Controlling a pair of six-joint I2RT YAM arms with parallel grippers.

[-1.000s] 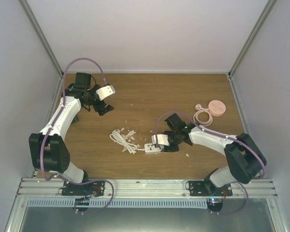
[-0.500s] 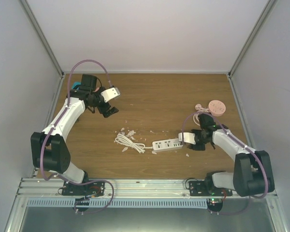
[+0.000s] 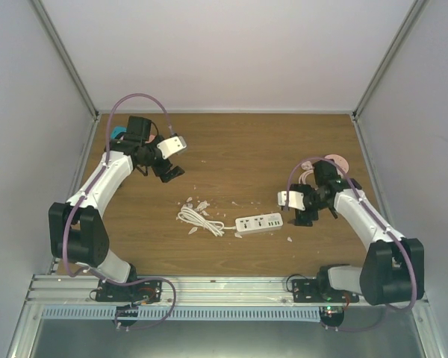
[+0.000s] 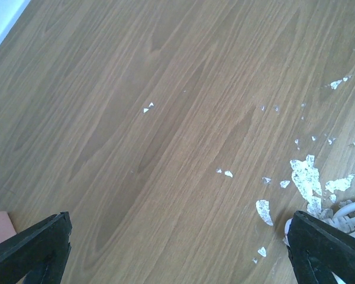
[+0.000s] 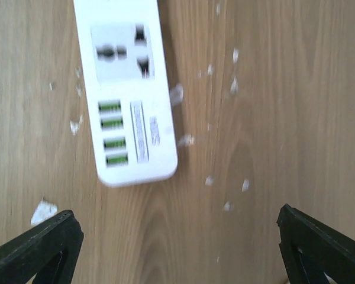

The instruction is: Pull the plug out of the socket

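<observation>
Socket strip (image 3: 260, 223) centred, right claw (image 3: 304, 217) spread wide beside

A robotics lab cell, plainly: white panel walls (image 3: 224, 52) boxed in a wood-grain counter (image 3: 231, 142), a metal corner post (image 3: 65, 56) climbed at far left, and an aluminium rail (image 3: 224, 286) along the near edge carried the bolted left arm (image 3: 97, 183) and right arm (image 3: 362, 216), a lilac cable (image 3: 138, 95) looping overhead.
</observation>
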